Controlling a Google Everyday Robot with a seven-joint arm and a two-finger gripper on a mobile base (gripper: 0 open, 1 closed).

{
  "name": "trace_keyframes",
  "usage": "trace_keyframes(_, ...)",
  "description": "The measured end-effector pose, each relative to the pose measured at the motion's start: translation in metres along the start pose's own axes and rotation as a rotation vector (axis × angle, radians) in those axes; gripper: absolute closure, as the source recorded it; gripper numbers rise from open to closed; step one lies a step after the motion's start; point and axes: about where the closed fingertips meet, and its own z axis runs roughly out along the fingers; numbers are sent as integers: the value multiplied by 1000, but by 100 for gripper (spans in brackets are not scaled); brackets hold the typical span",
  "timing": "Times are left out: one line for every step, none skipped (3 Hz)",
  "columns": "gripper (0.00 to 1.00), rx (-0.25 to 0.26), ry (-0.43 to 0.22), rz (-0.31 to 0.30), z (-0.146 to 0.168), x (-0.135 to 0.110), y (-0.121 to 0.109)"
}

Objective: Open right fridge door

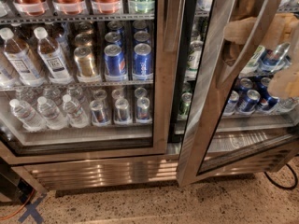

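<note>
The right fridge door [205, 101], a glass pane in a wide brushed steel frame, stands ajar, its free left edge swung out toward me. Its long steel handle [233, 62] runs slanted across the pane. My gripper [245, 29], beige and blurred, is at the upper part of that handle, on the door's outer face. A further beige part of my arm [285, 80] hangs lower at the right edge. Blue cans [247, 101] show through the glass, and green-and-white cans [194, 59] show in the gap beside the door's edge.
The left fridge door [161, 78] is closed, with water bottles [46, 113] and cans behind its glass. A steel kick grille [103, 171] runs along the base. On the speckled floor lie a black cable [280, 183] at right and orange and blue marks [28, 209] at left.
</note>
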Motion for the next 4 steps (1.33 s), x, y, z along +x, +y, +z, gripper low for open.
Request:
trace_keyframes(0, 0, 0, 0, 2, 0, 2)
trace_keyframes(0, 30, 15, 10, 3, 1, 5)
trace_keyframes(0, 30, 15, 10, 3, 1, 5)
trace_keyframes(0, 34, 15, 7, 5, 0, 3)
